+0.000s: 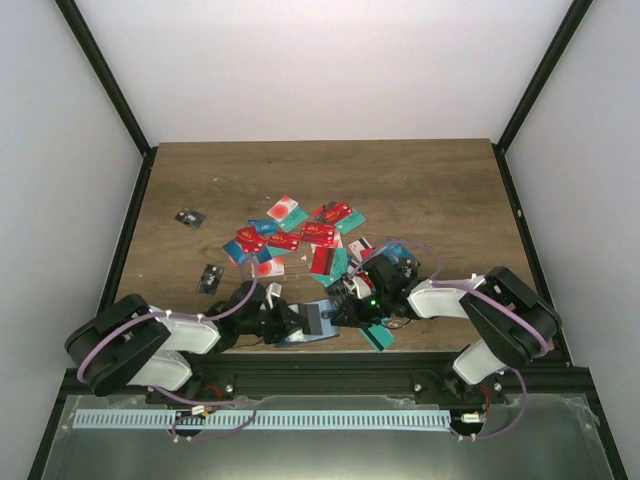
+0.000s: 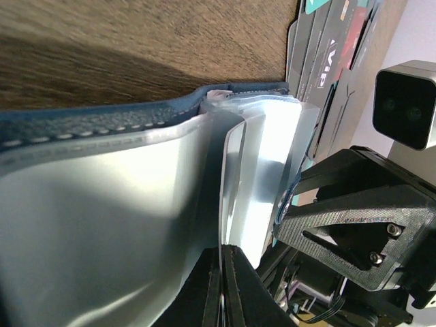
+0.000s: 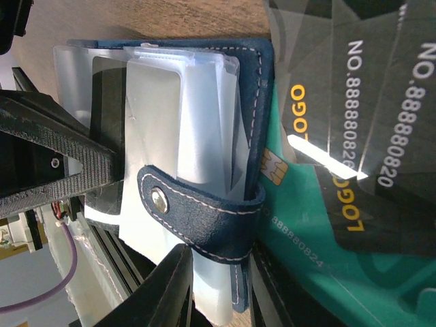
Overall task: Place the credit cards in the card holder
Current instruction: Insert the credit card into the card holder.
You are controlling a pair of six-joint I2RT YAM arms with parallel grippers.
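The dark navy card holder (image 1: 318,320) lies open near the table's front edge, between both grippers. In the left wrist view my left gripper (image 2: 223,255) is shut on one clear plastic sleeve (image 2: 235,184) of the holder (image 2: 102,121). In the right wrist view my right gripper (image 3: 218,300) is closed on the holder's navy cover and sleeves (image 3: 204,211), just below the snap strap. A teal credit card (image 3: 306,225) lies under the holder, and black cards (image 3: 354,102) are beside it. More red, teal and blue cards (image 1: 300,235) are piled mid-table.
Two black credit cards (image 1: 189,217) (image 1: 209,278) lie left of the pile. The table's front edge runs right under both grippers (image 1: 283,322) (image 1: 350,308). The right arm's wrist camera (image 2: 405,102) is close to the left gripper.
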